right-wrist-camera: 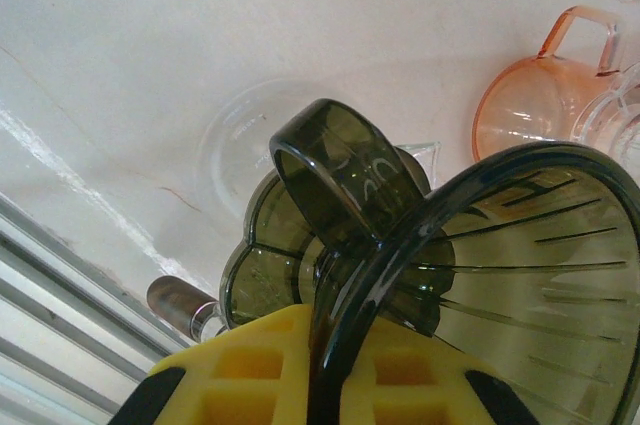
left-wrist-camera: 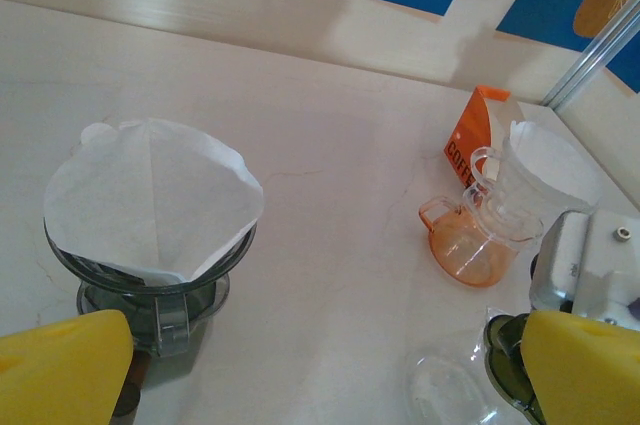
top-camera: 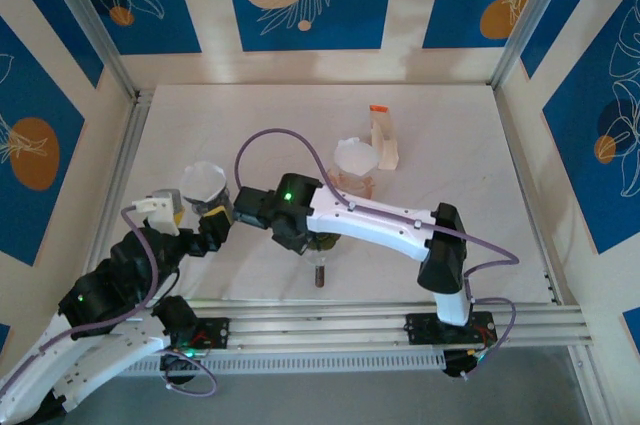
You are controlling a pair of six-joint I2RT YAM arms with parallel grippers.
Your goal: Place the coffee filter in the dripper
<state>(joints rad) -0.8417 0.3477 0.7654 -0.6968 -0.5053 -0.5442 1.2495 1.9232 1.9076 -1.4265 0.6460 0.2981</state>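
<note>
Right gripper [right-wrist-camera: 320, 360] is clamped narrow on the rim of the dark dripper [right-wrist-camera: 520, 245]. It's a thin edge grip, so it could swivel or slip out imo. Left gripper [left-wrist-camera: 325, 375] is gaping wide w/ nothing in it. The coffee filter [left-wrist-camera: 150, 195] sits in a second dripper [left-wrist-camera: 150, 295] just ahead on its left side, and the paper prob crumples if pinched sloppy

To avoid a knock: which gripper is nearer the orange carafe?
Right. The right gripper, shut on an empty dripper, is close to the carafe, on its near side; the left gripper, open, is farther left, by the filtered dripper.
</note>
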